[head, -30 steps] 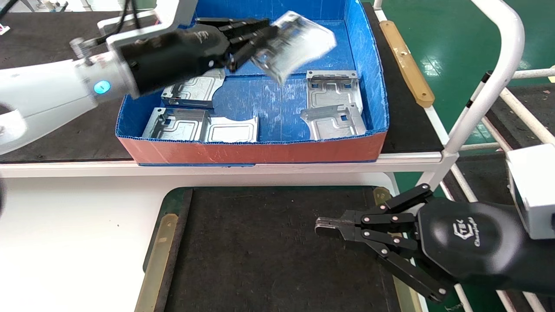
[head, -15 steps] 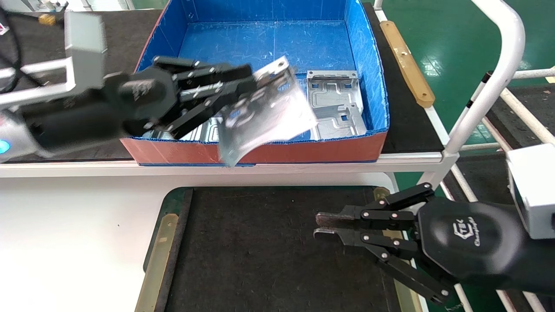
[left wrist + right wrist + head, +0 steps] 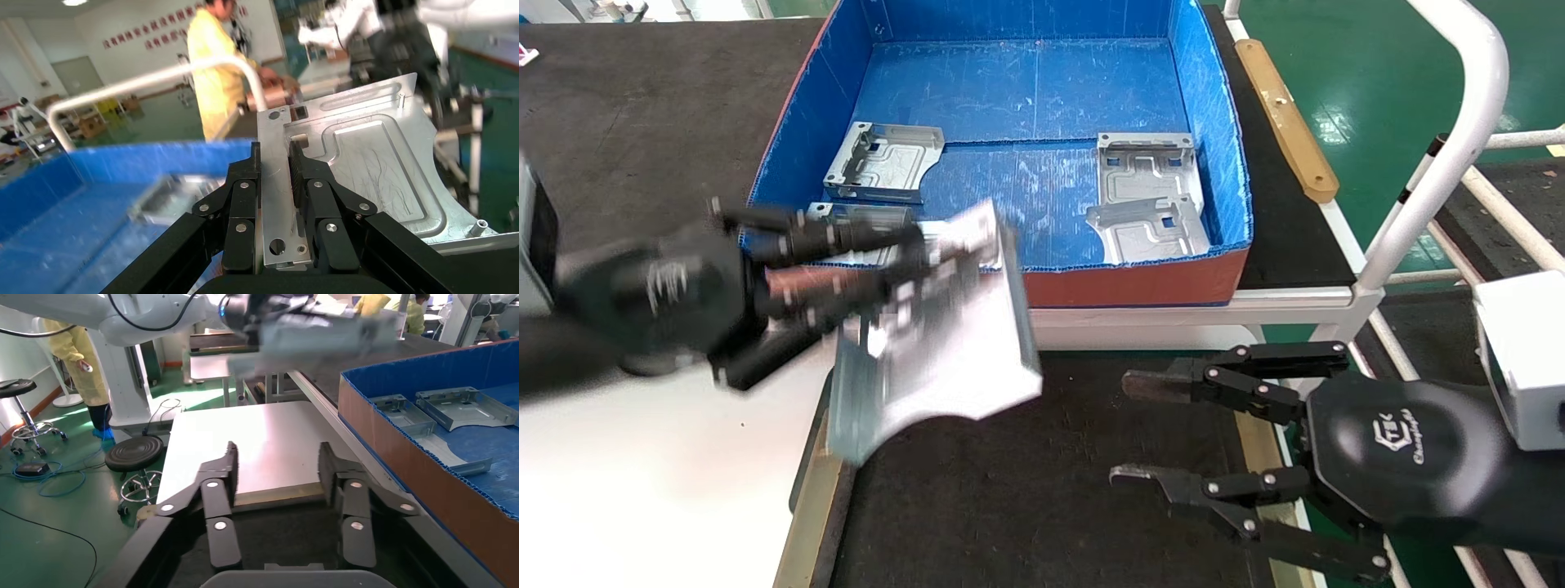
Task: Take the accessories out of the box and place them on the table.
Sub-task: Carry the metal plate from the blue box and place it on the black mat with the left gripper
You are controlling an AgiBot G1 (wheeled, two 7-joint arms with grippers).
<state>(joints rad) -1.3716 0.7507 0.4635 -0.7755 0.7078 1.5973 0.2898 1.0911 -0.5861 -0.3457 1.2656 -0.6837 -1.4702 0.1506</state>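
Observation:
My left gripper is shut on the rim of one silver accessory, which hangs tilted above the left end of the dark table mat, just in front of the box. The left wrist view shows the plate pinched between the fingers of the left gripper. Three more accessories lie in the blue box; another shows partly behind the left fingers. My right gripper stands open and empty over the mat's right side, seen also in the right wrist view.
A white tube frame rises at the right. A brass strip edges the mat's left side, with white worktop beyond it. The box's orange wall stands close beside the right gripper.
My left gripper has carried the plate out of the box, toward me and leftward, down over the mat's left end. The right gripper's fingers have opened partway.

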